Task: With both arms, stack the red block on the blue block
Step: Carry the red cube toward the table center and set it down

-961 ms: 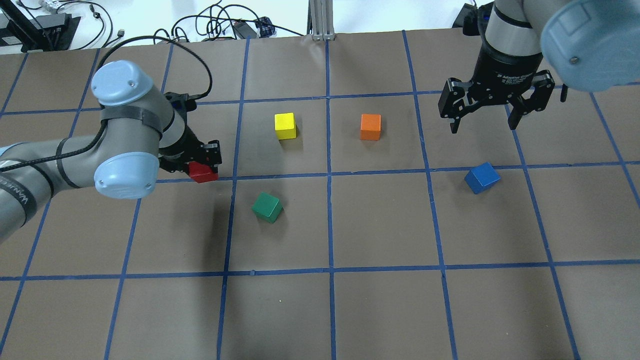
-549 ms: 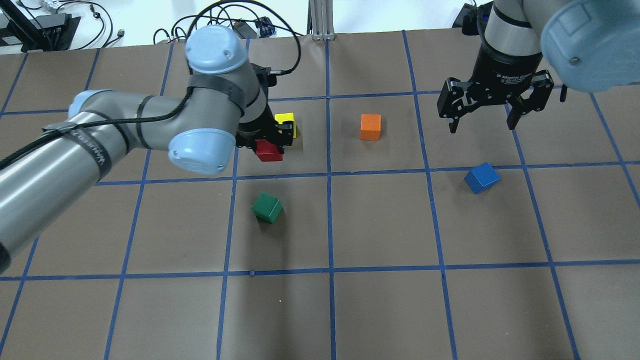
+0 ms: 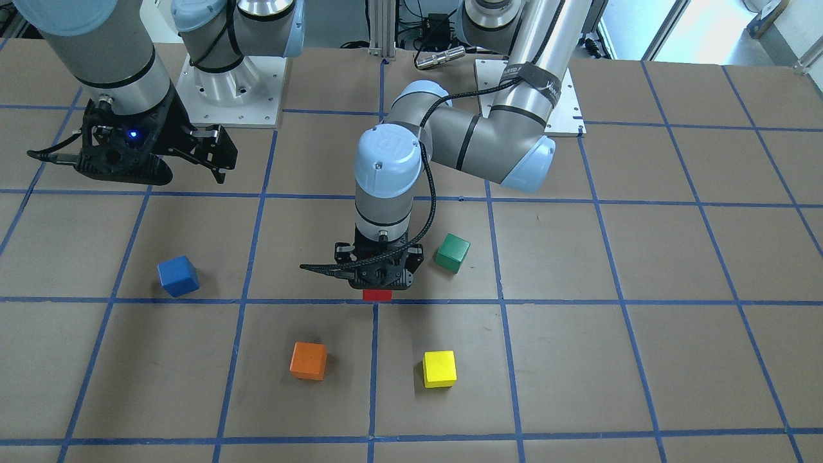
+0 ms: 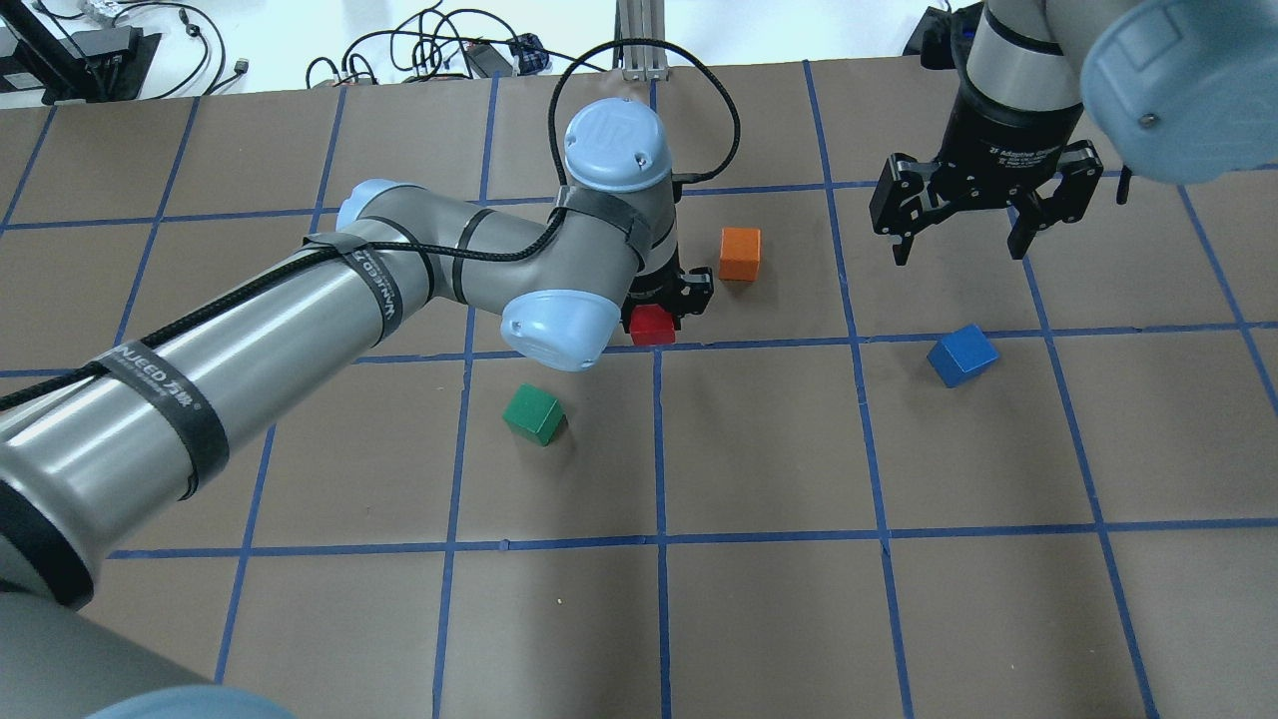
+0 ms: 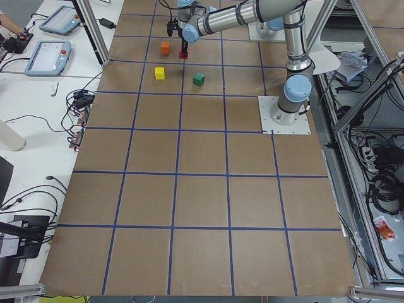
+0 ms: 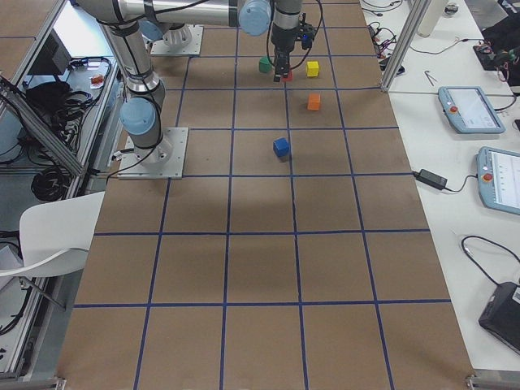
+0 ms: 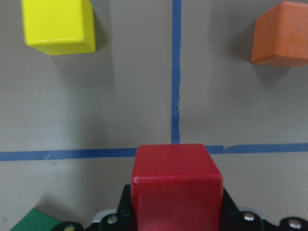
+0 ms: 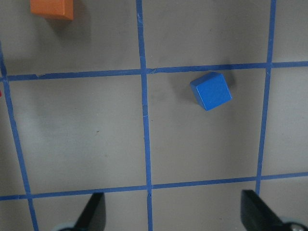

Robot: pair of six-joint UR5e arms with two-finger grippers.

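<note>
My left gripper (image 4: pixel 667 312) is shut on the red block (image 4: pixel 652 326) and holds it above the table's middle, over a blue tape crossing. The block fills the bottom of the left wrist view (image 7: pixel 176 185) and shows as a red strip under the gripper in the front view (image 3: pixel 377 295). The blue block (image 4: pixel 962 355) lies on the table to the right, turned at an angle; it also shows in the front view (image 3: pixel 178 276) and the right wrist view (image 8: pixel 211 90). My right gripper (image 4: pixel 957 215) hangs open and empty above and beyond the blue block.
An orange cube (image 4: pixel 740 254) lies just beyond and right of the red block. A green cube (image 4: pixel 534 414) lies nearer, to the left. A yellow cube (image 3: pixel 440 369) is hidden by the left arm in the overhead view. Blue tape lines grid the brown table.
My left arm has carried the red block to the right, from the left side past the yellow cube to the table's middle. The right arm has hardly moved.
</note>
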